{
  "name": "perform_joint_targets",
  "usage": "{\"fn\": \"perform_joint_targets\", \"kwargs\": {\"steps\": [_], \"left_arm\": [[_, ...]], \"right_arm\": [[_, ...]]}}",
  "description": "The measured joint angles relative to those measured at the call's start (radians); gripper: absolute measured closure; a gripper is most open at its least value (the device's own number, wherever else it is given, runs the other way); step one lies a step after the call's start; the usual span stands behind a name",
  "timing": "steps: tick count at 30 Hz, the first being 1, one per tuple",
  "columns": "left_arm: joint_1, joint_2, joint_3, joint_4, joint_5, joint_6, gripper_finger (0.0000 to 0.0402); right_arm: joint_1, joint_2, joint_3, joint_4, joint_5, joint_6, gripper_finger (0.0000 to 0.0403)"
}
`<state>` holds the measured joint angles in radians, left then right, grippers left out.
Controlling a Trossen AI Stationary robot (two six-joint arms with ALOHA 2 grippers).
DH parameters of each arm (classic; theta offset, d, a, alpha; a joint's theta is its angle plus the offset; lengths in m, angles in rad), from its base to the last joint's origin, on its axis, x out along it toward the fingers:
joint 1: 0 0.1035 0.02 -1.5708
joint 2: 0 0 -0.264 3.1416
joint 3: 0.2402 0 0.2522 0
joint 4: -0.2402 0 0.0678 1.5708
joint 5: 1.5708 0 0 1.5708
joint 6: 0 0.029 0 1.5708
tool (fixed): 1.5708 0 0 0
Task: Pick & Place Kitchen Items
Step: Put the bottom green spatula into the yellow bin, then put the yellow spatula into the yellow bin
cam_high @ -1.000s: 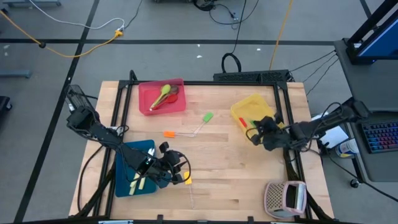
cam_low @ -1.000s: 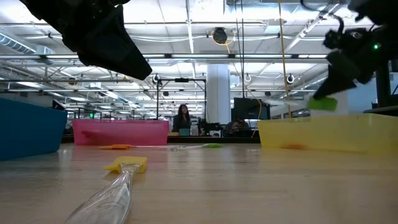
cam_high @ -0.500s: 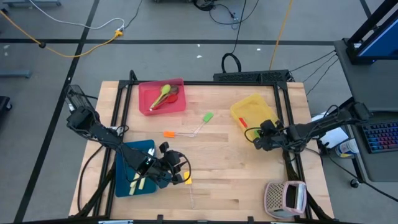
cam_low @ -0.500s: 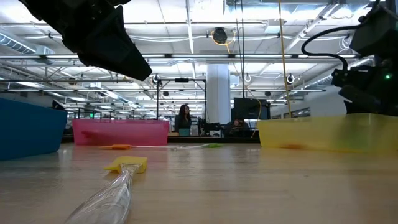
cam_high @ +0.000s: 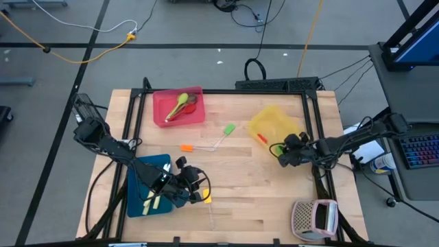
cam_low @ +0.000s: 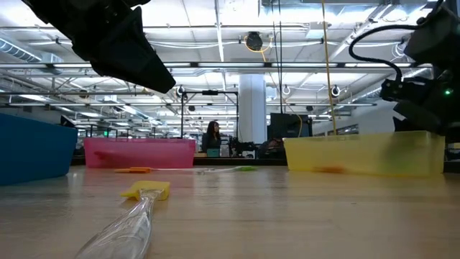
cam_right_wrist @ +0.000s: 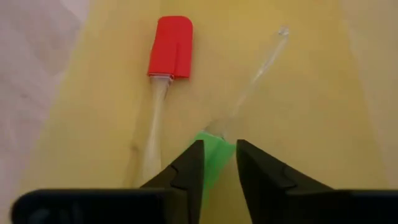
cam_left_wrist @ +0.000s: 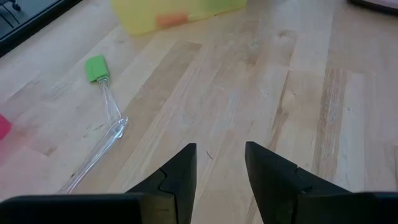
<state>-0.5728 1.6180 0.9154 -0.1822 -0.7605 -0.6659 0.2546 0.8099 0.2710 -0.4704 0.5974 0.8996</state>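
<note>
My right gripper (cam_high: 281, 152) is at the near edge of the yellow tray (cam_high: 269, 121), opening to let go of a green-headed, clear-handled spatula (cam_right_wrist: 217, 152). A red-headed spatula (cam_right_wrist: 169, 46) lies on the tray floor beside it. My left gripper (cam_high: 199, 191) hangs open and empty over the table beside the blue tray (cam_high: 140, 180); its fingers (cam_left_wrist: 180, 171) show nothing between them. A yellow-headed spatula (cam_high: 207, 200) lies on the table just by it and also shows in the low view (cam_low: 147, 191). My right gripper is parting its two fingers around the spatula's green head (cam_right_wrist: 214, 158). The clear handle (cam_right_wrist: 258, 68) runs away from the fingers, along them, over the yellow tray's floor. The fingers hide the sides of the head.
A green spatula (cam_high: 228, 129) and an orange spatula (cam_high: 186, 147) lie mid-table. The pink tray (cam_high: 195, 115) at the far left holds spoons. The blue tray holds cream-handled knives (cam_high: 149, 200). A pinkish-grey perforated box (cam_high: 314, 218) stands at the near right.
My right gripper has come down with the green spatula, toward the table's near edge, low at the yellow tray's near side. The yellow tray has slid a little toward the table's left, with the red spatula in it.
</note>
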Motion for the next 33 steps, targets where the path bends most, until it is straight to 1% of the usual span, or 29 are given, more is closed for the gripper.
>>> {"fn": "perform_joint_targets", "kwargs": {"steps": [5, 10, 13, 17, 23, 26, 30, 32, 33], "left_arm": [[0.0, 0.0, 0.0, 0.0, 0.0, 0.0, 0.0259], [0.0, 0.0, 0.0, 0.0, 0.0, 0.0, 0.0259], [0.0, 0.0, 0.0, 0.0, 0.0, 0.0, 0.0259], [0.0, 0.0, 0.0, 0.0, 0.0, 0.007, 0.0259], [0.0, 0.0, 0.0, 0.0, 0.0, 0.007, 0.0259], [0.003, 0.0, 0.0, 0.0, 0.0, 0.029, 0.0259], [0.011, 0.0, 0.0, 0.0, 0.005, 0.062, 0.0259], [0.016, 0.0, 0.0, 0.0, 0.038, 0.063, 0.0259], [0.02, 0.0, 0.0, 0.0, 0.073, 0.073, 0.0259]], "right_arm": [[0.0, -0.015, -0.001, 0.096, 0.006, -0.11, 0.0277], [0.0, -0.041, -0.001, 0.199, 0.059, -0.248, 0.0251], [0.0, -0.063, -0.001, 0.273, 0.06, -0.336, 0.0246], [0.0, -0.089, -0.001, 0.405, 0.06, -0.454, 0.0249], [0.01, -0.108, -0.001, 0.677, 0.049, -0.681, 0.0246], [0.032, -0.099, -0.001, 0.808, -0.048, -0.746, 0.0246], [0.073, -0.06, -0.001, 0.895, -0.223, -0.763, 0.0252], [0.102, -0.033, -0.001, 0.912, -0.291, -0.774, 0.0255], [0.117, -0.015, -0.001, 0.916, -0.311, -0.781, 0.0256]]}}
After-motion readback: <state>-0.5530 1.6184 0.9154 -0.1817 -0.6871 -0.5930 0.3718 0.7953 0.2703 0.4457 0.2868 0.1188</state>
